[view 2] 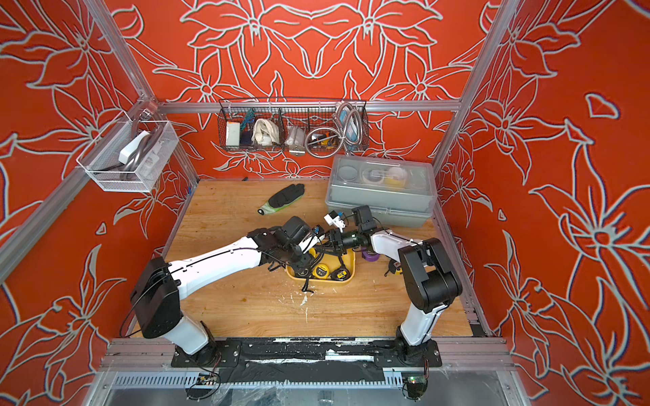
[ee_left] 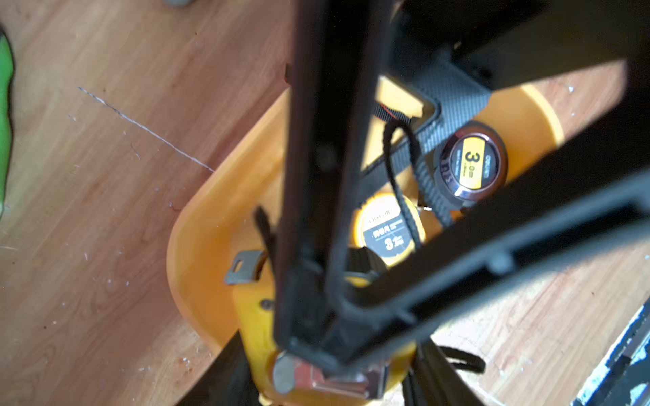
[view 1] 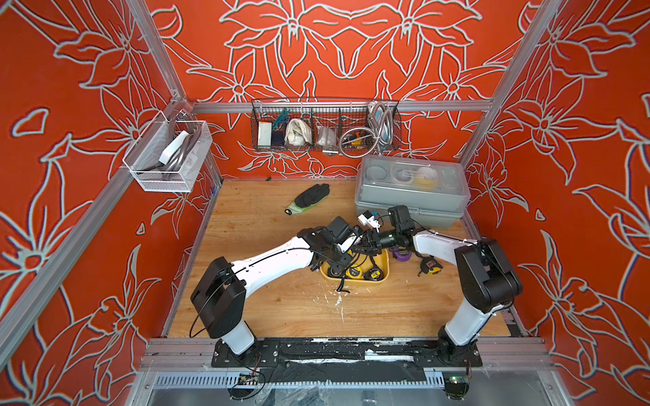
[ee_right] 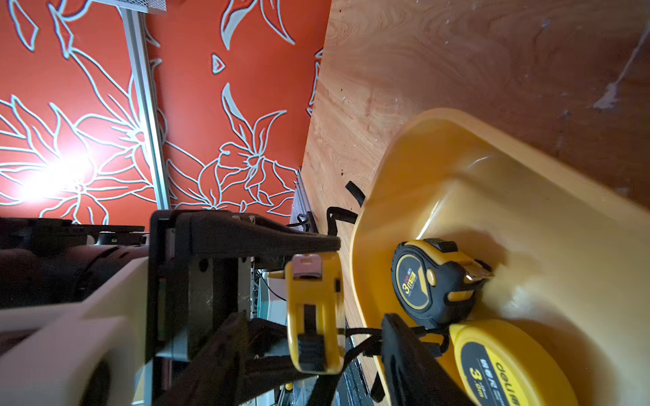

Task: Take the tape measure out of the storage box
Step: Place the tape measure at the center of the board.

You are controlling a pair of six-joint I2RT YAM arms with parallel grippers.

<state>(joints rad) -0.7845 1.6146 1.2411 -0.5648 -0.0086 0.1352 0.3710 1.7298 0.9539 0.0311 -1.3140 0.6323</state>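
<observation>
Four tape measures are at the storage box point(view 1: 386, 269), which lies on the bench point(view 1: 267, 309) in the lower middle of both top views, under the place where the two arms meet. The left end effector point(ee_left: 309, 355) is closed on one yellow tape measure point(ee_right: 314, 313) and holds it at the left end of the box, just at the rim. I judge it is lifted, but I cannot tell if it is fully clear. The right end effector point(view 1: 360, 250) has its fingers point(ee_right: 404, 351) apart, one on each side of this tape measure, and as far as I see they touch nothing; perhaps it waits there to help. The round yellow one point(ee_right: 506, 365), a dark round one and the black and yellow one point(ee_right: 432, 281) lie flat inside. A black strap point(view 1: 342, 284) hangs over the rim and may catch.
</observation>
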